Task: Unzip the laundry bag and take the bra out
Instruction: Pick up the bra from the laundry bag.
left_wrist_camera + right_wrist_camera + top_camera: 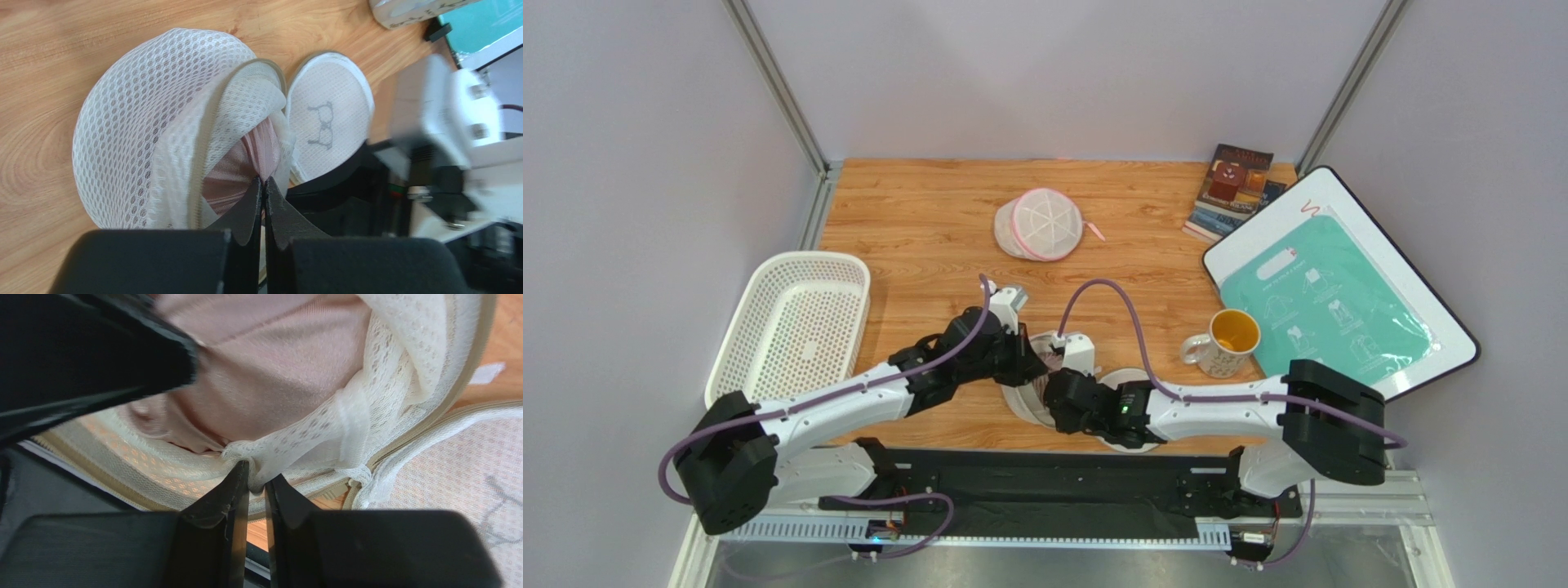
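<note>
Laundry bag (pixel 141 122) unzipped around bra (pixel 276 373), right tool (pixel 256 478) pinching its mesh, left tool (pixel 264 184) clenched, mug (pixel 1222 343) beside.

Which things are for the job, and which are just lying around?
For the job: laundry bag, bra, left gripper, right gripper.
Lying about: pink-trimmed pouch, mug, basket, books, white board.
</note>
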{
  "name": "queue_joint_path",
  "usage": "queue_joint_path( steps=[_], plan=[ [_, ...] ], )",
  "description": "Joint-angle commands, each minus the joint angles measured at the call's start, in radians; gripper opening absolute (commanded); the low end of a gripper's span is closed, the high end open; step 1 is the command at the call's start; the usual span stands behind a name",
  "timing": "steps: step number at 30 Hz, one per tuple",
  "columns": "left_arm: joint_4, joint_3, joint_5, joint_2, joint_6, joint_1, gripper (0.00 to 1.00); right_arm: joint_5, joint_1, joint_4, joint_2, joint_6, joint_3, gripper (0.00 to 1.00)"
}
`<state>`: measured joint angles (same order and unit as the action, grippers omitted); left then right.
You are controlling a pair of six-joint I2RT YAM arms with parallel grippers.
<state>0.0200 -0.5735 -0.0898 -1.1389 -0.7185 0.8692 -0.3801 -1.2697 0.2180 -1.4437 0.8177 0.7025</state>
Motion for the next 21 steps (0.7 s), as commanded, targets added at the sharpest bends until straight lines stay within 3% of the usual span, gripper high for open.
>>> queue_joint_path(
  steps=[1,7,12,16,21],
  plan=[
    [-0.091,0.001,-0.002,0.073,-0.053,0.002,0.0,0.007,-0.008,-0.025,-0.052,0.032,0.022,0.17],
    [-0.057,0.0,0.001,0.111,-0.05,0.002,0.0,0.007,-0.008,-0.02,-0.055,0.04,0.014,0.18],
    [-0.035,0.02,0.005,0.074,-0.036,0.002,0.0,-0.026,-0.011,0.067,0.028,0.006,0.045,0.34],
    [-0.078,0.043,-0.001,0.102,-0.07,-0.019,0.0,-0.066,-0.011,0.151,0.183,-0.015,0.035,0.46],
    [-0.08,-0.025,-0.059,0.1,-0.075,-0.027,0.0,-0.086,-0.011,0.185,0.298,-0.015,0.003,0.5]
  ],
)
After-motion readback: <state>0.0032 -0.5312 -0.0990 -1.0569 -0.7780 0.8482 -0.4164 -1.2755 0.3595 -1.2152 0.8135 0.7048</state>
